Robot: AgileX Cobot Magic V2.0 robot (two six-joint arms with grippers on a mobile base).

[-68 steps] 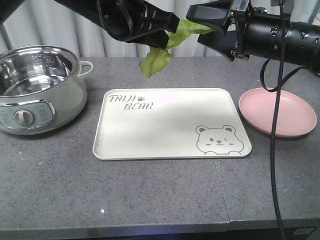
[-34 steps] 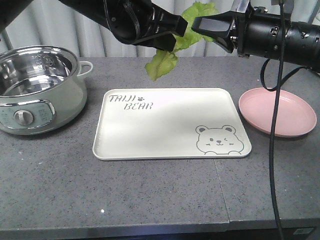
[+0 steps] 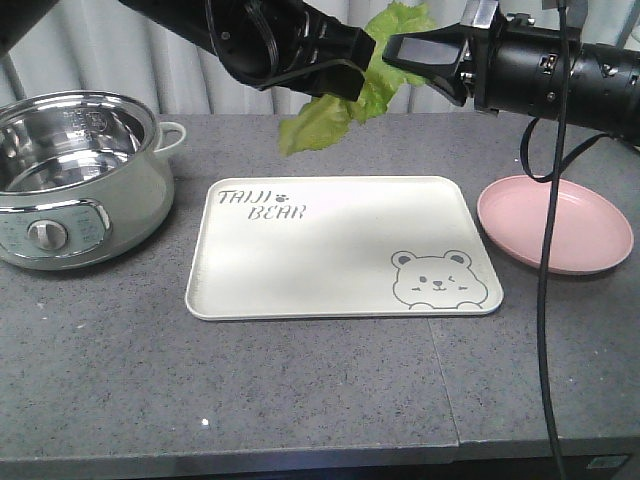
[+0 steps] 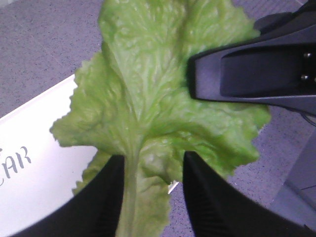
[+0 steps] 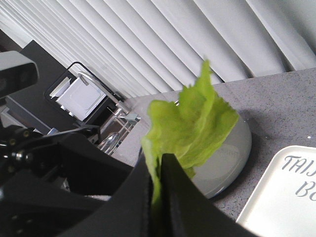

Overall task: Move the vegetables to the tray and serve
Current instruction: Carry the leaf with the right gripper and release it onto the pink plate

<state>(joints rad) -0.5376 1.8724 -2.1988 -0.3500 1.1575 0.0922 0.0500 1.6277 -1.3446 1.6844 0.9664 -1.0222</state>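
Since 1 s ago right gripper (image 3: 398,52) has stayed in place next to left gripper (image 3: 358,72). Its jaws stood spread beside the vegetables (image 3: 315,122) then; now they're pinched on the upper part of the leaf, and the leaf top sticks up above both tools. Over the last 0.5 s almost nothing changed: hanging lower lobe swung a bit toward the pot (image 3: 120,210), arms approx where they were. Right wrist cam confirms the leaf is squeezed betw its two dark fingers, no gap. Left gripper is opening: stem + folded leaf sit betw its spread fingers in left wrist cam. So right tool holds the leaf in mid-air while left lets go, at or behind the far rim of the tray (image 3: 330,250); exact overlap can't be told from front cam, though left wrist cam shows a tray corner beneath the leaf edge. Tray surface bare, nothing transferred yet; pink plate (image 3: 560,225) sits right of tray, not involved. Read: looks like a handover, so transfer approx halfway, serve not started. Risk: leaf is soft, so if the arms pull apart before left is clear it prob tears. Next likely needs left tool to finish letting go, then a lower over tray centre before release.
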